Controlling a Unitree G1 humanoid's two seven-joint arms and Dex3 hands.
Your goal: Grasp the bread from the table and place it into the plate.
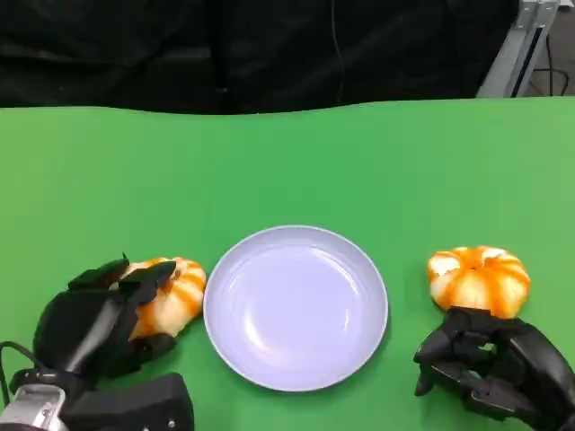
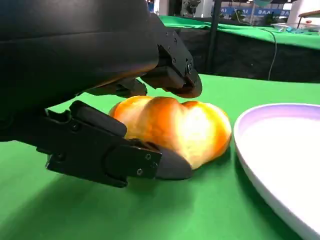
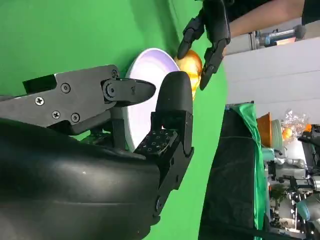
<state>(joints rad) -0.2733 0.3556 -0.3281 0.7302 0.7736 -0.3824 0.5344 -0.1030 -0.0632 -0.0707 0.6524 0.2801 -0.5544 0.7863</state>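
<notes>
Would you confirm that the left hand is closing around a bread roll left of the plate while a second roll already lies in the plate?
Not quite. The head view shows the second roll on the green table, right of the plate, beyond the right hand. The left hand does close around the other roll.

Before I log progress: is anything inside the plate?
Nothing: the plate is bare across its whole visible inside. One bread lies on the table beside it under the left hand, the other bread beyond the right hand.
</notes>
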